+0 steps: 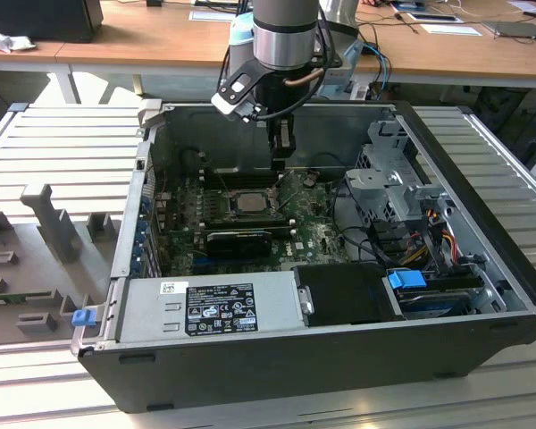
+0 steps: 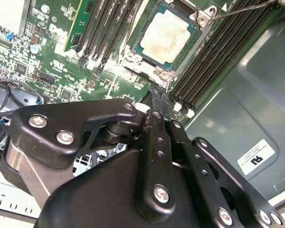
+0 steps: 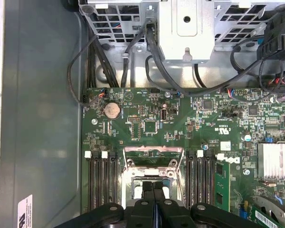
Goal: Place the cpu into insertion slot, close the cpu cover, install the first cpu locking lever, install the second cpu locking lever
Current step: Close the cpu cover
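The cpu (image 2: 168,35), a pale grey square chip, lies flat in its socket on the green motherboard (image 3: 147,126). It also shows in the exterior view as the cpu (image 1: 248,202). The cpu cover (image 2: 141,65) stands open beside it as a metal frame, and the chip lies uncovered. A thin wire locking lever (image 2: 242,8) sticks out from one socket corner. My gripper (image 2: 156,91) is shut with nothing between its fingers. It hangs just above the socket's edge, beside the chip. Its closed black fingertips (image 3: 153,187) sit over the socket frame (image 3: 153,151).
Black memory slots (image 3: 102,183) flank the socket on both sides. A metal drive cage (image 1: 389,174) with cables stands at the exterior view's right. The power supply (image 1: 210,308) fills the front of the case. The case walls (image 1: 129,223) close in all around.
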Tool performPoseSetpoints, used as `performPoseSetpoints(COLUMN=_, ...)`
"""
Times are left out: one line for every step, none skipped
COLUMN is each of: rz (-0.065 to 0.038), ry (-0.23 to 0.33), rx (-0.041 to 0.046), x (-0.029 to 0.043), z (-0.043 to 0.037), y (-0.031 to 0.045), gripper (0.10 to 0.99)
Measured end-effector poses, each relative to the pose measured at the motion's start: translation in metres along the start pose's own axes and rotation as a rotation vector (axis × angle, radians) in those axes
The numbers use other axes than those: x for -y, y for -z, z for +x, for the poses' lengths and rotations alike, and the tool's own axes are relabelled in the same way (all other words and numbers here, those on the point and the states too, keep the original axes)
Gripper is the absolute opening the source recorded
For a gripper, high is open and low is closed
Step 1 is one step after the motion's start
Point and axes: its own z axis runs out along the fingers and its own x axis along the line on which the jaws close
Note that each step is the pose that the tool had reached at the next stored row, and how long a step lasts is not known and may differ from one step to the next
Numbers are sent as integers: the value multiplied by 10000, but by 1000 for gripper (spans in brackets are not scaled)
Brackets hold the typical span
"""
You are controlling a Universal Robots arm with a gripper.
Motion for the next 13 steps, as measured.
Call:
performPoseSetpoints(rz=0, ry=0, rx=0, x=-8, z=0, y=0, gripper=106)
performPoseSetpoints(rz=0, ry=0, rx=0, x=-12, z=0, y=-1, gripper=106)
performPoseSetpoints(rz=0, ry=0, rx=0, x=-17, z=1, y=-1, gripper=106)
performPoseSetpoints(rz=0, ry=0, rx=0, x=-23, z=1, y=-1, gripper=106)
performPoseSetpoints(rz=0, ry=0, rx=0, x=-27, z=1, y=-1, gripper=106)
performPoseSetpoints(rz=0, ry=0, rx=0, x=-33, z=1, y=-2, gripper=106)
performPoseSetpoints(rz=0, ry=-1, rx=1, x=-38, z=2, y=-2, gripper=106)
performPoseSetpoints(rz=0, ry=-1, rx=1, x=-51, z=2, y=-3, gripper=106)
performPoseSetpoints(rz=0, ry=0, rx=0, x=-57, z=2, y=-3, gripper=106)
performPoseSetpoints(rz=0, ry=-1, rx=0, x=-71, z=3, y=-4, gripper=106)
performPoseSetpoints(rz=0, ry=0, rx=1, x=-90, z=3, y=-4, gripper=106)
performPoseSetpoints(rz=1, ry=0, rx=1, x=-110, z=3, y=-5, gripper=106)
performPoseSetpoints(rz=1, ry=0, rx=1, x=-121, z=3, y=-6, gripper=106)
